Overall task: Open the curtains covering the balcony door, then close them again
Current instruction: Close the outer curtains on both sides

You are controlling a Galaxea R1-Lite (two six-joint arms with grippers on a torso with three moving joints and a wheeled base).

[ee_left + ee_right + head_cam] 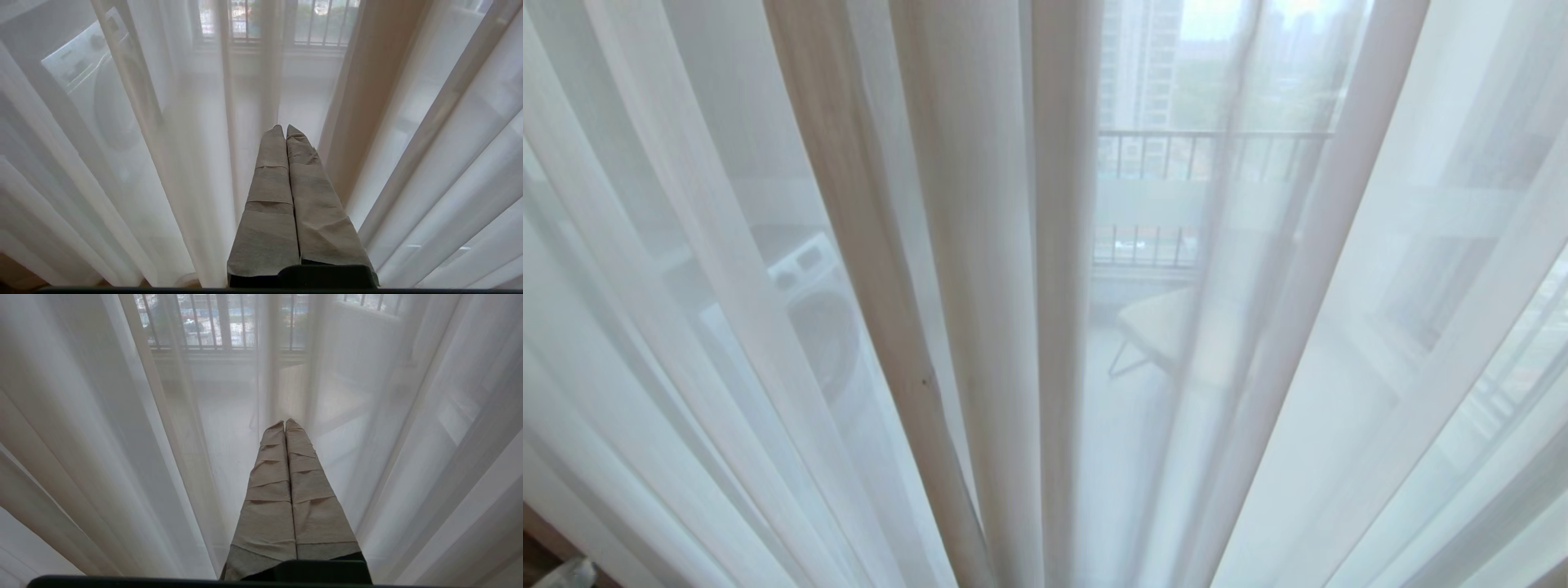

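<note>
Thin white translucent sheer curtains (980,245) hang in long vertical pleats, drawn across; both tape-wrapped grippers' fingers (286,163) (286,457) pressed together, apparently empty.

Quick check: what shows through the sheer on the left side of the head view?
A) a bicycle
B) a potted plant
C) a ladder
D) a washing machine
D: a white washing machine with a round door shows behind the sheer curtain.

You see white, see-through curtains (980,286) with beige-shaded vertical folds. Off to the left of your left gripper (284,130), its fingers (269,196) wrapped in grey-tan tape, a white washing machine (102,94) shows through; beyond the right gripper (284,424), dark railing bars (212,322).
</note>
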